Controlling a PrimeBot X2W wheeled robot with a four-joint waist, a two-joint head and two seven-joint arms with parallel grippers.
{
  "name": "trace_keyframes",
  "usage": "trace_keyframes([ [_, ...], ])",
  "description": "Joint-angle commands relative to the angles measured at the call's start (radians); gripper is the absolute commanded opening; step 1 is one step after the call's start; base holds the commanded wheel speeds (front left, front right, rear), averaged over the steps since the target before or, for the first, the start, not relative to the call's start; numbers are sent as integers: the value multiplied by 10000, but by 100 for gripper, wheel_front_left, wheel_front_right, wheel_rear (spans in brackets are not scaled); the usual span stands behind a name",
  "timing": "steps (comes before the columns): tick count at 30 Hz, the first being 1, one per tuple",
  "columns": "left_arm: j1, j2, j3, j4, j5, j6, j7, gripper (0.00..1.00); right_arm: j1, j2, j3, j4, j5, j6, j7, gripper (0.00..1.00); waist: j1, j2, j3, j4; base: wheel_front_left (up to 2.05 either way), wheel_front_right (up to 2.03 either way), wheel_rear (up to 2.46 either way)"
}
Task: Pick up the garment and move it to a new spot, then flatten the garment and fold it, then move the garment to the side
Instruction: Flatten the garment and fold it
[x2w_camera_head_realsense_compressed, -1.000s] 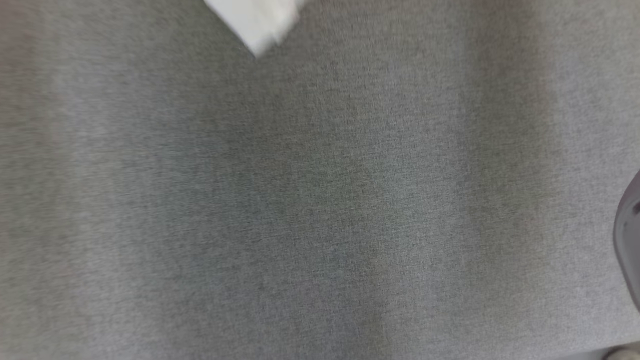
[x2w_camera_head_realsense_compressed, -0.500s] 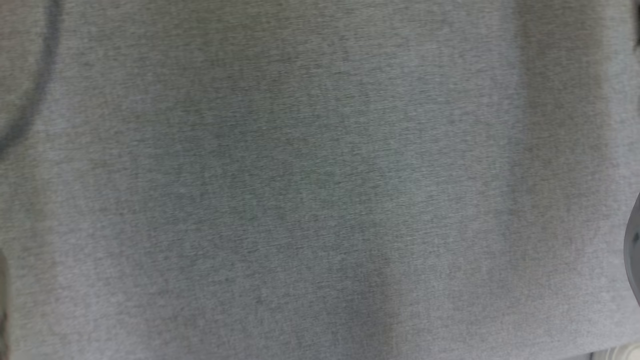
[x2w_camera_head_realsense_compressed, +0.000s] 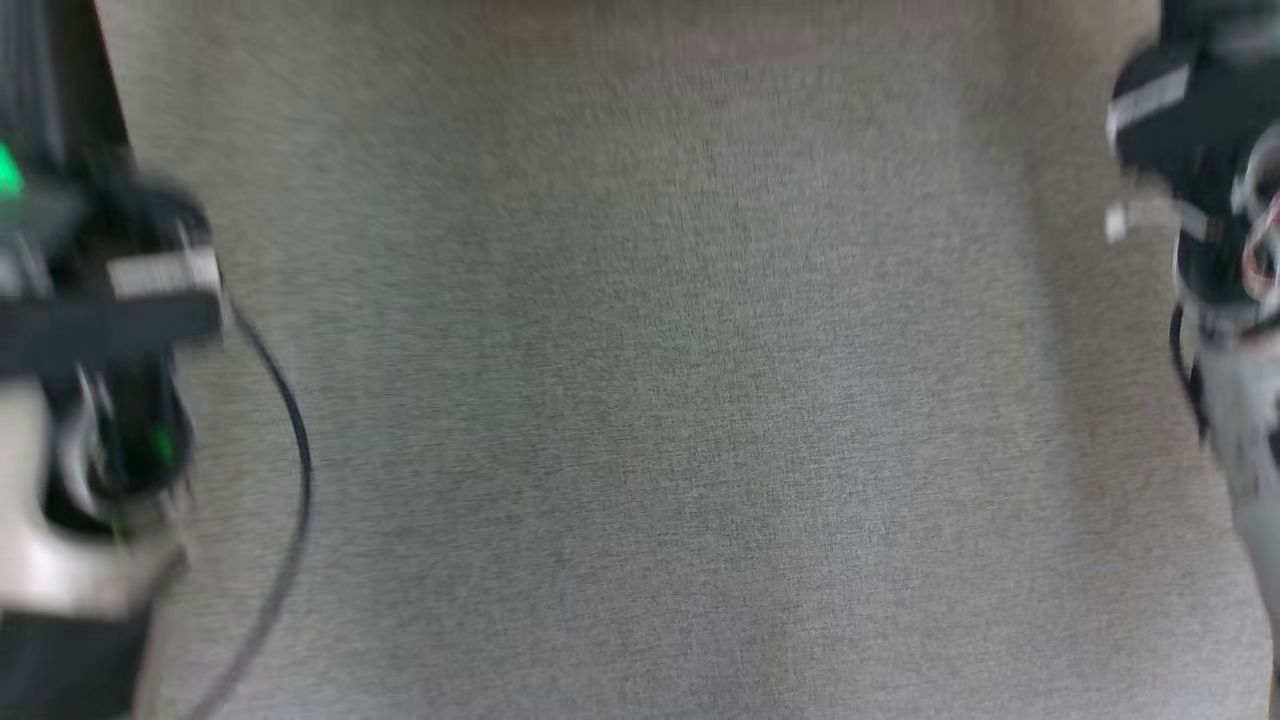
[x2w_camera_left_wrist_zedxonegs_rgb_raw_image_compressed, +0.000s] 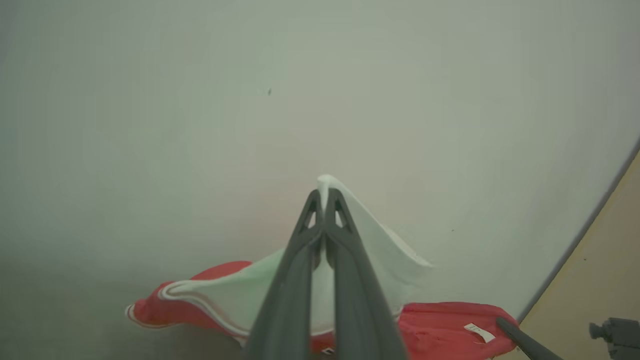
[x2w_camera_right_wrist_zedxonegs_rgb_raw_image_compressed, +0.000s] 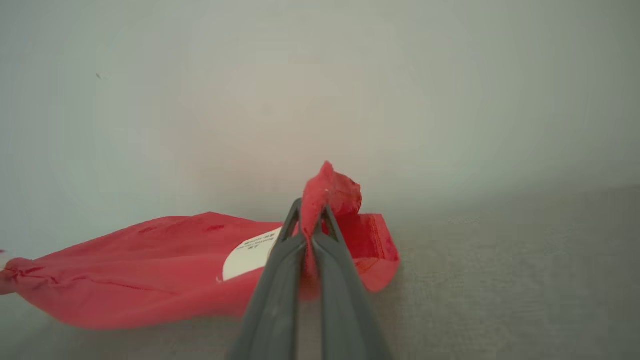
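Observation:
The garment (x2w_camera_left_wrist_zedxonegs_rgb_raw_image_compressed: 445, 325) is red with a white panel (x2w_camera_left_wrist_zedxonegs_rgb_raw_image_compressed: 385, 250) and white piping. It hangs from both grippers above the grey fabric surface (x2w_camera_head_realsense_compressed: 650, 400). In the left wrist view my left gripper (x2w_camera_left_wrist_zedxonegs_rgb_raw_image_compressed: 325, 192) is shut on a peak of the white panel. The right wrist view has my right gripper (x2w_camera_right_wrist_zedxonegs_rgb_raw_image_compressed: 310, 205) shut on a bunched red edge of the garment (x2w_camera_right_wrist_zedxonegs_rgb_raw_image_compressed: 150, 270), beside a white label (x2w_camera_right_wrist_zedxonegs_rgb_raw_image_compressed: 247, 252). In the blurred head view the left wrist (x2w_camera_head_realsense_compressed: 100, 300) sits at the left edge and the right wrist (x2w_camera_head_realsense_compressed: 1210, 200) at the upper right.
A black cable (x2w_camera_head_realsense_compressed: 295, 480) loops from the left wrist over the grey surface. In the left wrist view the pale wall's edge runs diagonally at the right, with a tan panel (x2w_camera_left_wrist_zedxonegs_rgb_raw_image_compressed: 600, 260) beyond, and my dark right gripper holds the garment's red end at the lower right.
The head camera has shifted: both wrists have come into the picture at its edges, and the white patch seen at the top a second ago is out of frame.

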Motion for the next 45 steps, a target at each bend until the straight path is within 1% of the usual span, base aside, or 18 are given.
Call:
trace_keyframes([
  [1, 543, -62, 44, -138, -251, 71, -2, 0, 453, -125, -87, -159, 97, -23, 88, 0, 2, 1, -1218, 426, 0, 0, 0],
  [4, 2197, -201, -6, -532, -650, 180, 56, 0, 1860, -155, -606, -652, 240, -23, 501, 0, 2, 1, -1865, 591, 0, 0, 0],
  [5, 2685, -196, -40, -596, -692, 221, 44, 0, 2301, -98, -808, -759, 230, -23, 662, 0, 2, 1, -2085, 642, 0, 0, 0],
  [6, 3222, -315, -97, -623, -906, 232, 32, 0, 2799, -17, -1039, -843, 234, -23, 857, 0, 2, 1, -2301, 701, 0, 0, 0],
  [8, 4158, -340, -252, -667, -923, 258, 52, 0, 3657, 123, -1519, -1040, 43, -23, 1235, 0, 2, 1, -2688, 778, 0, 0, 0],
  [9, 5021, -490, -419, -612, -1124, 262, 45, 0, 4544, 399, -2079, -1236, -174, -23, 1601, 0, 2, 1, -3057, 856, 0, 0, 0],
  [11, 5780, -589, -535, -480, -1189, 292, 28, 0, 5355, 771, -2621, -1506, -323, -23, 2009, 0, 2, 1, -3386, 925, 0, 0, 0],
  [15, 6949, -711, -824, -110, -1227, 331, 13, 0, 6839, 1519, -3537, -2137, -730, -23, 3000, 0, 2, 1, -3942, 1040, 0, 0, 0],
  [19, 7683, -687, -1174, 401, -988, 480, 129, 0, 8115, 2249, -4143, -2704, -1199, -23, 4067, 0, 2, 1, -4368, 1158, 0, 0, 0],
  [22, 8064, -699, -1492, 645, -919, 524, 299, 0, 8897, 2588, -4590, -3082, -1440, -23, 4658, 0, 2, 1, -4680, 1221, 0, 0, 0],
  [23, 8064, -699, -1492, 645, -919, 524, 299, 0, 8897, 2588, -4590, -3082, -1440, -23, 4658, 0, 2, 1, -4680, 1221, 0, 0, 0],
  [26, 8467, -682, -1710, 769, -1162, 543, 632, 0, 9538, 2831, -4807, -3378, -1617, -23, 5239, 0, 2, 1, -4963, 1225, 0, 0, 0],
  [30, 8987, -375, -2008, 802, -1396, 747, 1398, 0, 10204, 2930, -5214, -3762, -2076, -23, 5986, 0, 2, 1, -5229, 1189, 0, 0, 0],
  [35, 9501, -102, -2244, 670, -1627, 1081, 2206, 0, 10464, 3024, -5635, -4061, -2626, -23, 6096, 0, 2, 1, -5359, 1102, 0, 0, 0],
  [37, 9563, -95, -2231, 538, -1681, 1092, 2214, 0, 10442, 3035, -5626, -4047, -2575, -23, 6070, 0, 2, 1, -5416, 1121, 0, 0, 0],
  [41, 9535, -154, -2240, 360, -1752, 1140, 2272, 0, 10436, 3049, -5397, -3869, -2054, -23, 5955, 0, 2, 1, -5512, 1146, 0, 0, 0],
  [43, 9565, -39, -2337, 334, -1733, 1234, 2501, 0, 10545, 3045, -5334, -3821, -2156, -23, 6006, 0, 2, 1, -5552, 1146, 0, 0, 0],
  [45, 9752, 134, -2500, 329, -1804, 1423, 2936, 0, 10737, 3047, -5369, -3769, -2545, -23, 6204, 0, 2, 1, -5579, 1141, 0, 0, 0],
])
